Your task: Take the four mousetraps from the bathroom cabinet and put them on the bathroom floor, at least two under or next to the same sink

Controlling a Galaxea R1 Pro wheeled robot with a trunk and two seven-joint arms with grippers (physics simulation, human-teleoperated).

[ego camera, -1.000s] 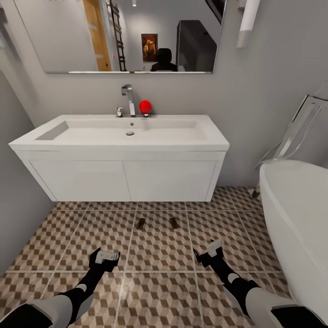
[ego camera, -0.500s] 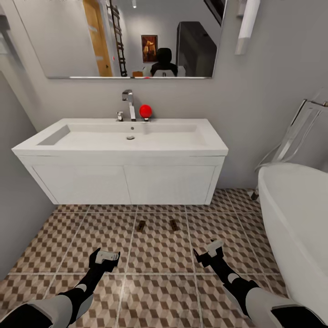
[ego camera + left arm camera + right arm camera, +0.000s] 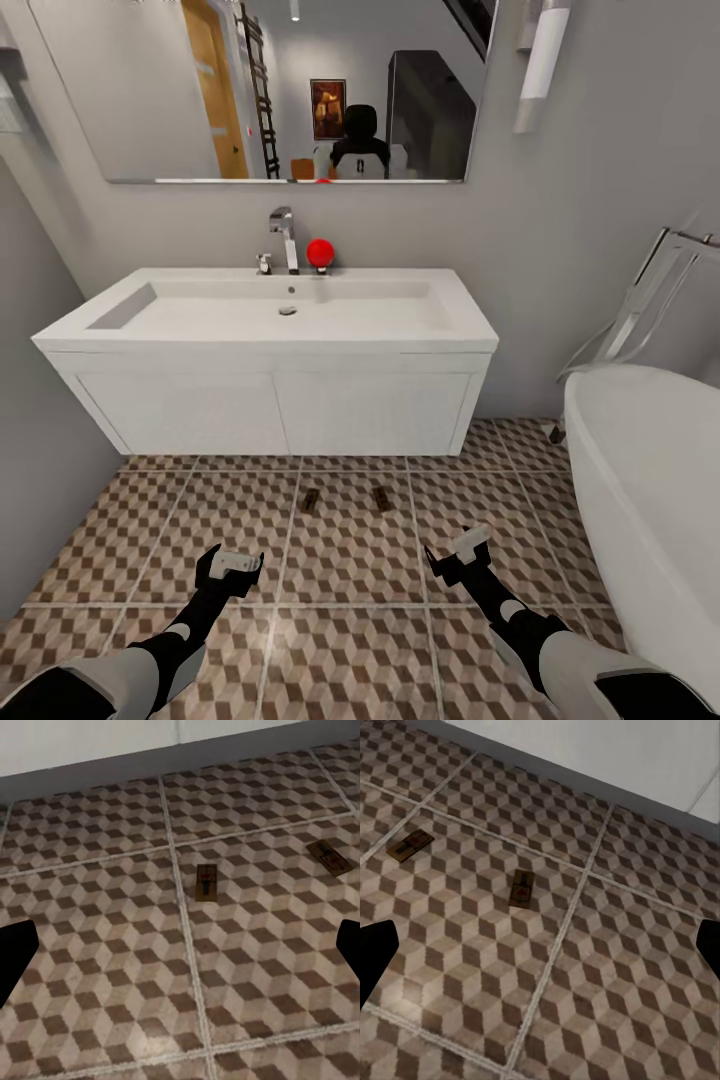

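Head camera faces the sink (image 3: 270, 310) from above; both wrist cameras (low) share the floor (image 3: 112, 967).

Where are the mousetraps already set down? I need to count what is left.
In the head view, two mousetraps lie side by side on the bathroom floor, just in front of the white vanity under the sink, ahead of both grippers.

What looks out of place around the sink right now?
Two mousetraps lie flat on the bathroom floor just in front of the sink, apart, at slightly different angles. A red ball sits beside the tap. Nothing looks spilled or broken.
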